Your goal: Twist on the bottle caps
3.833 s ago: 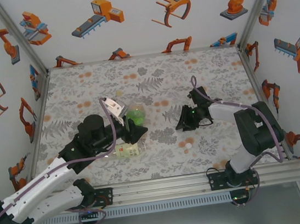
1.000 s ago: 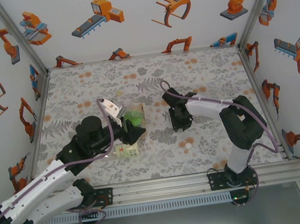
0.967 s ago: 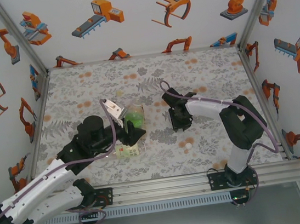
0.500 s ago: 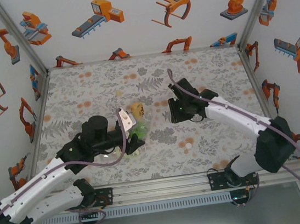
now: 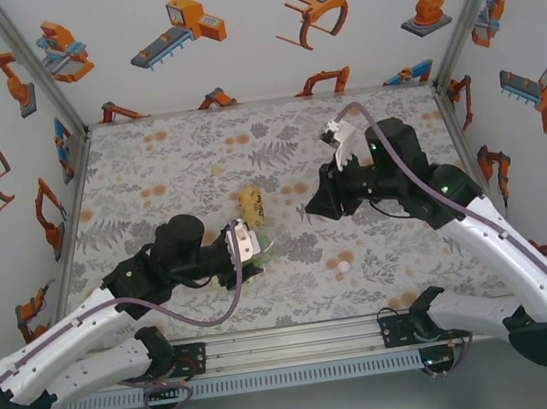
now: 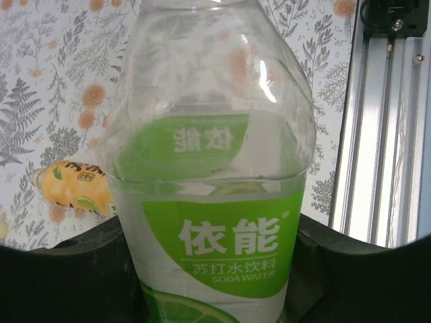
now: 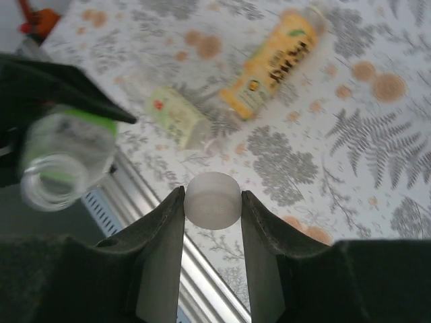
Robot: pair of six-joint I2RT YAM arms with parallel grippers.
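- Metal rail (image 5: 302, 342) runs along the near edge of the bench (image 5: 395, 128), with both arm bases bolted to it.
- A loose cap (image 5: 343, 267), small and white, lies on the flowered bench just beyond the rail, right of centre and apart from both hands.
- The left hand (image 5: 249, 250) is near the middle and a little left. It is clamped on the green-label bottle (image 6: 222, 222), one finger against each side of the lower body.
- The green-label bottle is clear plastic. In the right wrist view its neck is open and turned towards the right hand.
- The pale-label bottle (image 7: 178, 118) lies on its side on the bench close by the left hand. Its far end nearly meets the yellow bottle, and I cannot tell whether they touch.
- The yellow bottle (image 5: 251, 205) lies on its side just beyond the left hand, touched by neither hand.
- The right hand (image 5: 319, 204) is right of the yellow bottle, above the bench. It pinches the held cap (image 7: 213, 200), round and white, between its two fingertips.
- The held cap is well apart from the open neck.
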